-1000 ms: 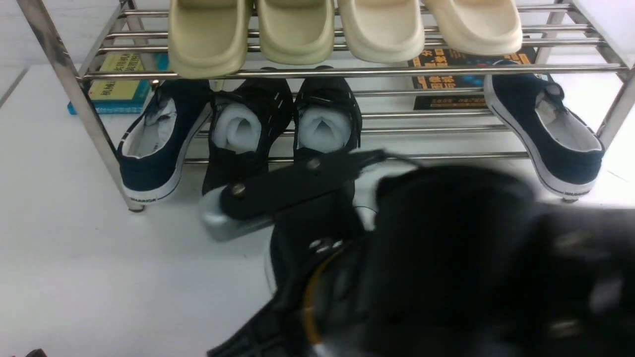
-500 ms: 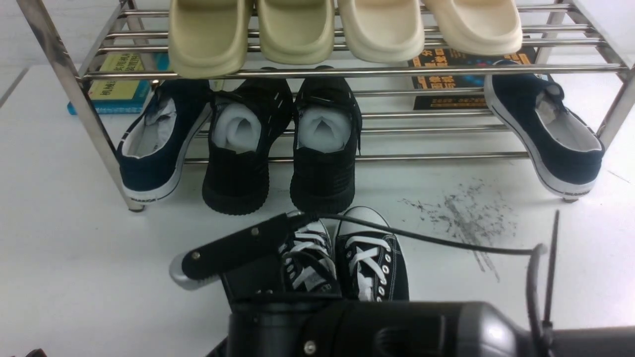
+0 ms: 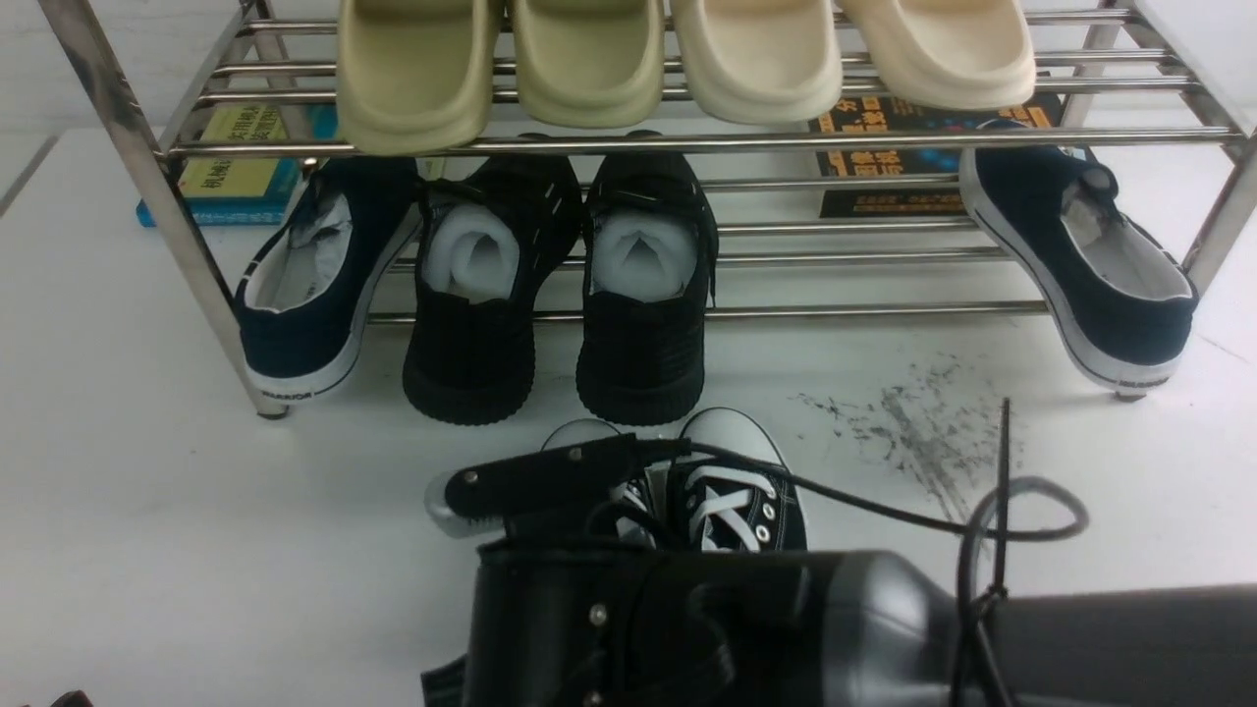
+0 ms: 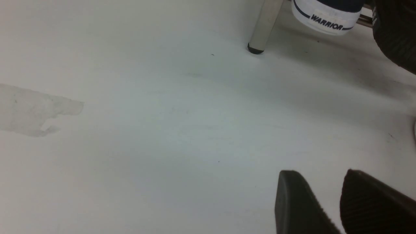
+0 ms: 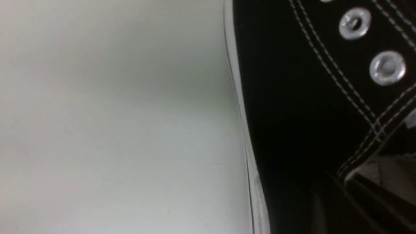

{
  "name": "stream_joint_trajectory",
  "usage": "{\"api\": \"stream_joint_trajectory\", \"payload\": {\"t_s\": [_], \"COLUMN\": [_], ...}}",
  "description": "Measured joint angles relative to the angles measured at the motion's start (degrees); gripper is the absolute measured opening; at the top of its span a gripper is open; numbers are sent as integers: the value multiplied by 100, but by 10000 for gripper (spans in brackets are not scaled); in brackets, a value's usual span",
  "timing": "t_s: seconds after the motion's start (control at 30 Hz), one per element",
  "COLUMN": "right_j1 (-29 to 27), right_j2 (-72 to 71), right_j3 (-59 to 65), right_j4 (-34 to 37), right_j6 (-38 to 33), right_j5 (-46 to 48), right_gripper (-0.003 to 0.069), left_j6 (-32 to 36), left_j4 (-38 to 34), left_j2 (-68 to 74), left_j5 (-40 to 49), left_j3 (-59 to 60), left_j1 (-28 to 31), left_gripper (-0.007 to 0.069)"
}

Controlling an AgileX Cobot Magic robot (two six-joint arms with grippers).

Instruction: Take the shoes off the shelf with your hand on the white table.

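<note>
The shoes, black canvas with white laces and white toe caps, stand side by side on the white table, just in front of the shelf, toes toward it. My right gripper comes down over their heel end and hides the rear halves. In the right wrist view its dark fingers begin to open at the collar of one shoe, one finger inside, and the white sole rests on the table. My left gripper hovers low over bare table, slightly open, holding nothing.
On the lower tier stand two all-black paper-stuffed shoes and, at either end, navy sneakers. Beige slippers fill the top tier. Books lie behind. Grey scuff marks lie right of the shoes. A shelf leg stands ahead of my left gripper.
My right arm has dropped and drawn back from the shelf front, bringing the left laced shoe down onto the table beside the other. Since half a second ago it has shifted slightly right; the shoes stay put.
</note>
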Motion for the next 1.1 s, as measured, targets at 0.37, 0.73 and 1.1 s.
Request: {"api": "stream_joint_trajectory", "payload": {"t_s": [0.37, 0.73, 1.1], "right_j1": [-34, -127, -217], "right_j2": [0, 12, 12], "right_j3": [-6, 11, -218], "right_j4": [84, 442, 690], "right_j6": [31, -101, -836], "right_j5": [121, -168, -30], "right_gripper": [50, 100, 377], "left_j6": [0, 0, 0], "left_j4": [0, 0, 0], "left_j2": [0, 0, 0], "left_j5": [0, 0, 0], "left_j3": [0, 0, 0], "left_j1": [0, 0, 0], "left_gripper": [242, 242, 242]}}
